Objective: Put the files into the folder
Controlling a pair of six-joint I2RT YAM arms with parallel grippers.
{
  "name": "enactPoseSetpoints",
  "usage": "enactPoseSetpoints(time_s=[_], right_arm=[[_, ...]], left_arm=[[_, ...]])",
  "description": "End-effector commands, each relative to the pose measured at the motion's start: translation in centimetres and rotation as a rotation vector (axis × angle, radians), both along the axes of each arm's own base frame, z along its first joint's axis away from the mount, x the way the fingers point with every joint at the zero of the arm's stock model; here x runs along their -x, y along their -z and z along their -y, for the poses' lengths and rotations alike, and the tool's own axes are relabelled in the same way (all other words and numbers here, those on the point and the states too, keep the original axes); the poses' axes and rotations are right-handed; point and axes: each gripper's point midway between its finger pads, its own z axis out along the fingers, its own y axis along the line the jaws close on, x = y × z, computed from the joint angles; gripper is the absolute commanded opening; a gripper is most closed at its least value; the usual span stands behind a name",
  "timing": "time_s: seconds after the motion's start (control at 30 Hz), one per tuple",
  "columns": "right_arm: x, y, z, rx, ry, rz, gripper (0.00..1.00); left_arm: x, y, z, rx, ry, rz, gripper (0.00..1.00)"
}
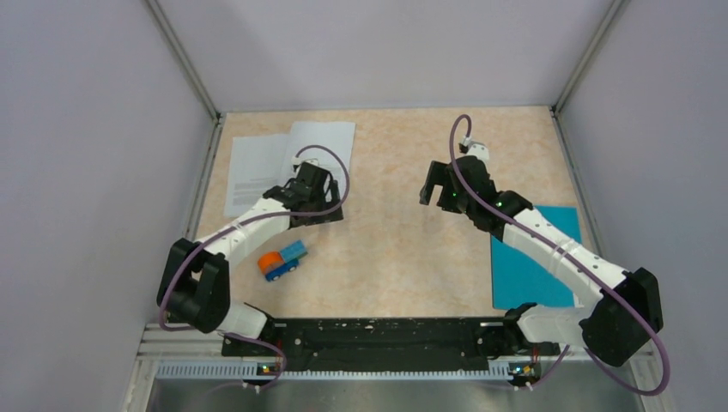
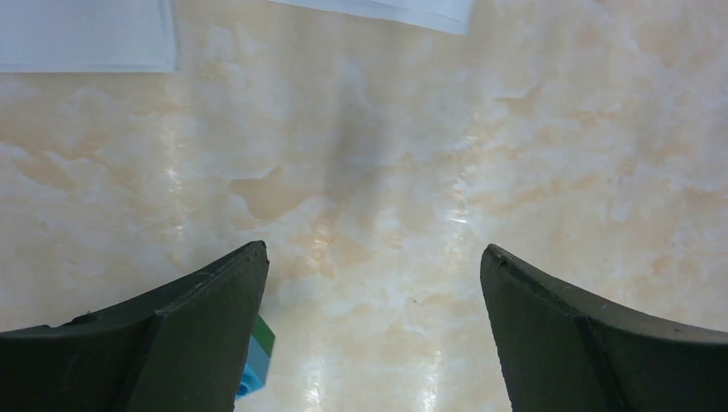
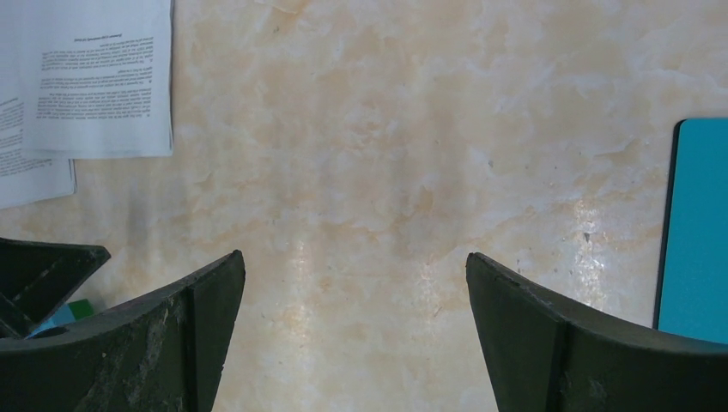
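The files are white printed sheets (image 1: 257,163) lying overlapped at the table's far left. They also show in the left wrist view (image 2: 86,34) and the right wrist view (image 3: 94,77). The teal folder (image 1: 519,276) lies closed and flat at the right, partly under my right arm; its edge shows in the right wrist view (image 3: 700,232). My left gripper (image 1: 313,197) (image 2: 373,249) is open and empty above bare table, just near of the sheets. My right gripper (image 1: 436,184) (image 3: 354,256) is open and empty over the table's middle, left of the folder.
A small orange-and-blue toy (image 1: 282,260) lies near my left arm; its blue-green corner shows by my left finger (image 2: 256,360). Grey walls enclose the beige marbled table (image 1: 386,249) on three sides. The arm bases stand along the near edge.
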Motion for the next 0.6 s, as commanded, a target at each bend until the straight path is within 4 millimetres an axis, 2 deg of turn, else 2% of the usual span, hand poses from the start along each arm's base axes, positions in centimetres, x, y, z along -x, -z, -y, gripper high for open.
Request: enactPoseSetpoints(time_s=[0.0, 0.13, 0.33, 0.43, 0.57], right_arm=[[-0.7, -1.7, 0.3, -0.007, 0.018, 0.062, 0.99], [-0.5, -2.2, 0.6, 0.001, 0.020, 0.065, 0.99], [-0.2, -2.1, 0.6, -0.001, 0.010, 0.058, 0.99], [-0.1, -1.5, 0.5, 0.000, 0.006, 0.044, 0.99], [0.1, -1.0, 0.4, -0.004, 0.003, 0.030, 0.99]], left_arm=[[2.0, -2.2, 3.2, 0.004, 0.092, 0.013, 0.98], [6.0, -1.4, 4.1, -0.007, 0.065, -0.049, 0.99], [11.0, 0.6, 3.2, 0.022, 0.042, -0.131, 0.99], [12.1, 2.3, 1.8, -0.031, 0.025, -0.167, 0.99], [12.1, 3.6, 1.1, -0.062, -0.004, -0.168, 0.99]])
